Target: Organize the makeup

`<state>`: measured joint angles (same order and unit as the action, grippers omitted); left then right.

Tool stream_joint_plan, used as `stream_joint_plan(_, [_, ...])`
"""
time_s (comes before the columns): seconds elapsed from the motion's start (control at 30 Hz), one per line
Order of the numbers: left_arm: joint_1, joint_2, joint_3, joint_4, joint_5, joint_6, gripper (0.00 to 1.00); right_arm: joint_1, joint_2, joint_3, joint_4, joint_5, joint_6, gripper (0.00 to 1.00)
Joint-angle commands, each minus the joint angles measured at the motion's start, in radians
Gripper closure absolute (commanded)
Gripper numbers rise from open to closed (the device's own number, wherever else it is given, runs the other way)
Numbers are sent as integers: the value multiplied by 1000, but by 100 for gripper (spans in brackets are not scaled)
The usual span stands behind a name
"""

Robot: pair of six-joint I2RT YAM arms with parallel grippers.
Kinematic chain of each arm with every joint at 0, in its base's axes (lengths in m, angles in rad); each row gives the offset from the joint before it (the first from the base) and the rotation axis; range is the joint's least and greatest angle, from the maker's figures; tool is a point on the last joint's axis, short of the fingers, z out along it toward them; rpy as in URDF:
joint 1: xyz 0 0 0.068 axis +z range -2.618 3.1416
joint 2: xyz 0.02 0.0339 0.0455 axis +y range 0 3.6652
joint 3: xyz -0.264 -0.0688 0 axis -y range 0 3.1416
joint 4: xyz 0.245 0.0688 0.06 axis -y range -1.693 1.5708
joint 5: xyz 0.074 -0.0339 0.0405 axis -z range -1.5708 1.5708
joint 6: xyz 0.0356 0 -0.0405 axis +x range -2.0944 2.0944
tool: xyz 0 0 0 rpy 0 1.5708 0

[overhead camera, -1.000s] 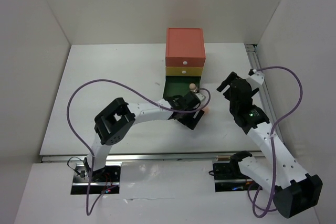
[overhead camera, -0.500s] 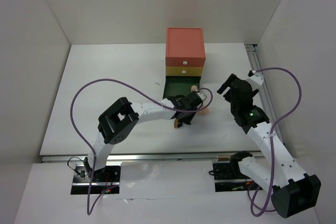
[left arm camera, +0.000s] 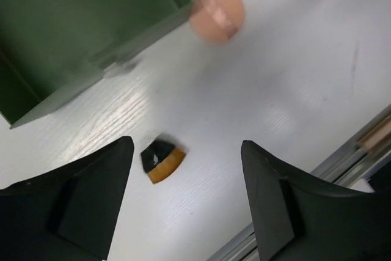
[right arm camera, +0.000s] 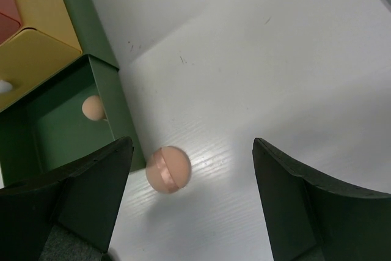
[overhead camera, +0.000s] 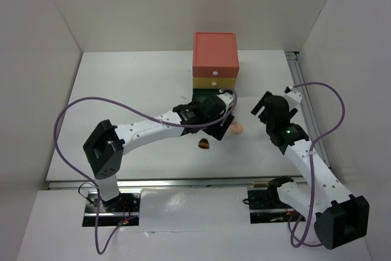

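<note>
Makeup brush (left arm camera: pixel 162 163), short, black and tan, is seen slanted on white table (left arm camera: pixel 293 77), right under left claw (left arm camera: pixel 186 148). Left claw is held wide open, nothing gripped. Right claw (right arm camera: pixel 192 151) is held open too, empty, off to the right of peach sponge (right arm camera: pixel 168 169) just beside green drawer (right arm camera: pixel 122 120) wall. Left arm is judged nearer brush; open room is left all round it.

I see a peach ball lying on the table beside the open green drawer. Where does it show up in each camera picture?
Top external: the peach sponge sits just right of centre.
Left wrist: near the top edge, right of centre.
Right wrist: lower left.
Shared landmark: the green drawer, whose front corner is close to the sponge in every view.
</note>
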<state>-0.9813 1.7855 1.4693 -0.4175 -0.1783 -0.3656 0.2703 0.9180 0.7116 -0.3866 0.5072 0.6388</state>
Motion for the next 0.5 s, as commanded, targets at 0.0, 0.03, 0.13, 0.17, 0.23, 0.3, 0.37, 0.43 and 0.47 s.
stream_joint_plan(0.0, [35, 9, -73, -44, 17, -19, 14, -6, -22, -9, 2, 1, 13, 14])
stream_joint_plan(0.03, [49, 0, -108, -44, 28, -19, 14, -6, -22, -9, 2, 1, 13, 14])
stream_joint_plan(0.13, [58, -11, -162, -33, 28, -47, 10, -6, -22, -9, -8, 1, 13, 14])
stream_joint_plan(0.17, [58, -11, -184, -21, 28, -58, 10, -6, -22, -9, -8, 1, 4, 14])
stream_joint_plan(0.23, [58, 0, -204, 9, 28, -58, 10, -16, -22, -9, -8, 1, 4, 14])
stream_joint_plan(0.3, [58, 32, -204, 19, 37, -58, 10, -16, -22, -9, 2, -18, 4, 14])
stream_joint_plan(0.37, [67, 60, -179, 19, 37, -58, 10, -16, -13, -9, 2, -18, 4, 14])
stream_joint_plan(0.43, [67, 98, -170, 28, 51, -58, 10, -16, -13, -9, 2, -18, 4, 14])
stream_joint_plan(0.47, [67, 109, -170, 28, 71, -58, 10, -16, -13, -18, 2, -18, 4, 14])
